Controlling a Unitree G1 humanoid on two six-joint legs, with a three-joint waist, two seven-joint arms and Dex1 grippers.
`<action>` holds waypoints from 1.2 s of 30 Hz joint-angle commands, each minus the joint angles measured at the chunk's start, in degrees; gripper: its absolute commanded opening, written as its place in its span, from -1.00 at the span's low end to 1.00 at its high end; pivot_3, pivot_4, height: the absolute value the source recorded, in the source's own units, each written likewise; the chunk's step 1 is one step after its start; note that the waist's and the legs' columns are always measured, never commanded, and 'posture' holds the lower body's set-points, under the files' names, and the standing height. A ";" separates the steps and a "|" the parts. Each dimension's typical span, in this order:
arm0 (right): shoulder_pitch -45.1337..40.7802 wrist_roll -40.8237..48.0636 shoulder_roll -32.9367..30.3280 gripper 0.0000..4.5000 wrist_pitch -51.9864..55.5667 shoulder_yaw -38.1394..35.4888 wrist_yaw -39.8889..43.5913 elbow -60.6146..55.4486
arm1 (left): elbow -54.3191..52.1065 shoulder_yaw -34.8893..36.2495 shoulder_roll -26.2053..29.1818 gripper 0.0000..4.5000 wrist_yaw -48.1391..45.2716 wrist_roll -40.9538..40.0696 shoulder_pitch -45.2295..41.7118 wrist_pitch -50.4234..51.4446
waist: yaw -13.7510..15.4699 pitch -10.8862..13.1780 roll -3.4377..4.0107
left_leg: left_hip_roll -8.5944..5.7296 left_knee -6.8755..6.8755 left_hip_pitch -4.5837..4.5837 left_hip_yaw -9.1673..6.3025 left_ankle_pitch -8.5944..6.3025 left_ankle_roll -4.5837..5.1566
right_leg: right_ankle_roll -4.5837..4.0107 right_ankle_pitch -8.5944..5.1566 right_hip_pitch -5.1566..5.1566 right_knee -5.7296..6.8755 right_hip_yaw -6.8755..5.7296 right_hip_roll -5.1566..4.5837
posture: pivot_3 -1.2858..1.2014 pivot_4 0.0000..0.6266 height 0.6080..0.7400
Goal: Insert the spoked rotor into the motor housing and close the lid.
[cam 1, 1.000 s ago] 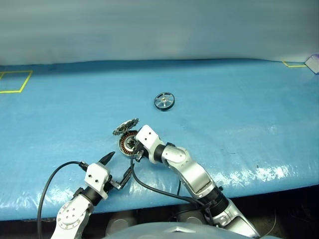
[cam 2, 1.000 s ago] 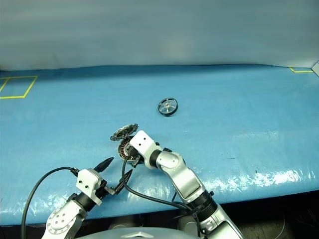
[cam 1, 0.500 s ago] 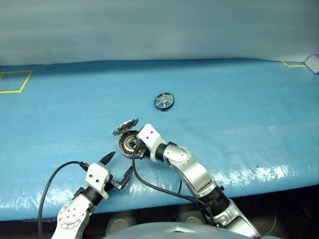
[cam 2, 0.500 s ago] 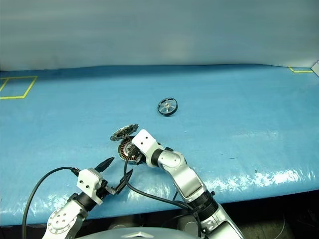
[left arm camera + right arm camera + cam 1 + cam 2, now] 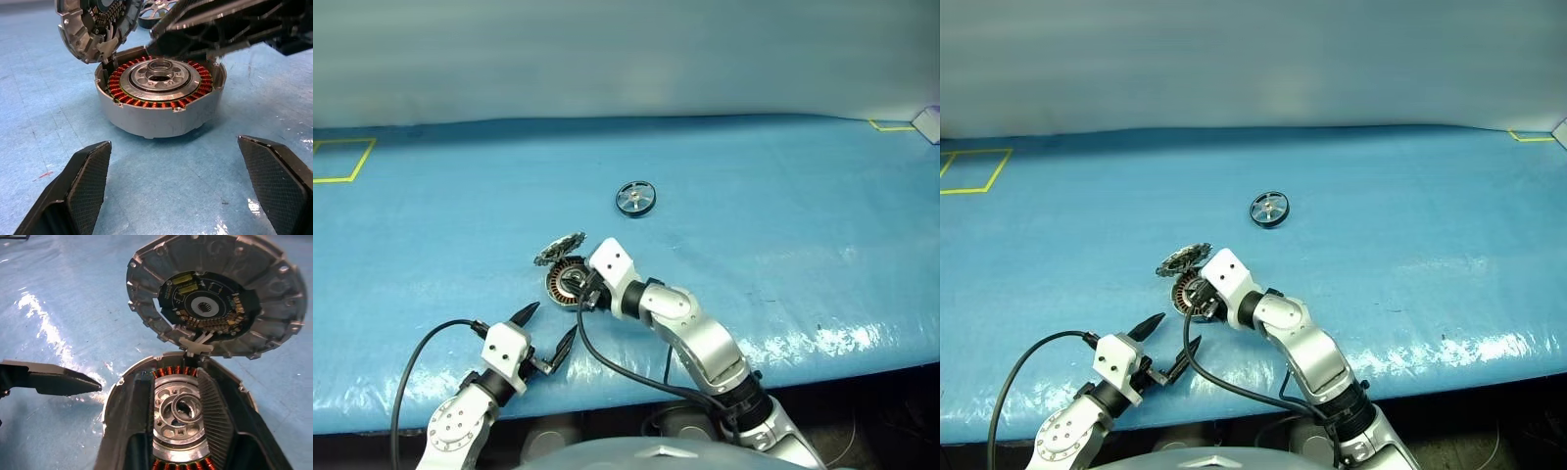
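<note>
Blue plastic sheeting covers the table (image 5: 783, 196), with yellow tape outlines at its far left and far right corners. Near the front edge, left of centre, sits the motor housing (image 5: 161, 105), a squat grey metal case showing a ring of copper windings around a silver centre bearing. Its lid (image 5: 215, 293) stands hinged open at the far side, the inner face with its small circuit parts turned toward the robot.

The right gripper (image 5: 176, 418) hangs directly over the open housing, its two black fingers a narrow gap apart on either side of the centre bearing, holding nothing. The left gripper (image 5: 545, 333) waits just nearer and to the left of the housing, fingers spread wide and empty, pointing at the case.

The spoked rotor (image 5: 635, 199), a small wheel with a dark rim and silvery spokes, lies flat on the sheet well beyond the housing, farther back and slightly to the right, untouched.
</note>
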 commanded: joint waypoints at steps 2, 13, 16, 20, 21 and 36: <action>-3.10 -4.74 -1.37 -0.99 1.50 2.03 -3.48 -3.49 | -0.56 -0.23 -0.26 1.00 0.11 0.11 0.03 -1.83 | 0.00 0.00 0.00 | -0.02 0.00 -0.01 0.02 0.00 0.00 | 0.00 0.00 -0.01 0.00 0.00 0.00 | 0.03 -0.52 1.00; -7.90 -11.66 -4.88 -0.99 3.06 8.70 -2.96 -1.61 | -0.40 -0.34 -0.31 1.00 0.38 0.23 -0.04 -2.25 | -0.01 -0.01 -0.01 | -0.05 0.03 -0.03 0.05 0.00 0.00 | 0.02 0.02 -0.02 0.01 0.01 0.00 | 0.03 -0.52 1.00; -8.47 -12.19 -5.16 -0.99 3.20 9.53 -2.24 -1.12 | -0.41 -0.35 -0.35 1.00 0.47 0.27 -0.04 -2.24 | -0.01 -0.01 -0.02 | -0.05 0.06 -0.02 0.04 0.01 0.00 | 0.04 0.03 0.00 0.01 0.01 0.01 | 0.03 -0.52 1.00; -8.69 -12.70 -5.08 -0.99 3.01 10.01 -1.93 -0.25 | -0.38 -0.38 -0.49 1.00 0.53 0.27 -0.07 -2.30 | -0.01 -0.01 -0.02 | -0.06 0.06 -0.02 0.05 0.01 0.00 | 0.03 0.03 -0.01 0.02 0.01 0.02 | 0.03 -0.52 1.00; -8.73 -12.92 -5.04 -0.99 2.86 10.09 -2.00 0.15 | -0.35 -0.39 -0.53 1.00 0.54 0.30 -0.10 -2.32 | -0.01 -0.01 -0.02 | -0.06 0.06 -0.02 0.04 0.00 0.00 | 0.04 0.03 -0.01 0.02 0.01 0.02 | 0.03 -0.52 1.00; -8.22 -14.50 -4.58 -0.99 0.80 10.92 -1.38 3.11 | -0.39 -0.58 -0.73 1.00 0.59 0.34 -0.33 -1.98 | -0.02 -0.02 -0.02 | -0.07 0.10 -0.01 0.05 0.01 0.00 | 0.05 0.04 0.02 0.04 0.01 0.03 | 0.03 -0.52 1.00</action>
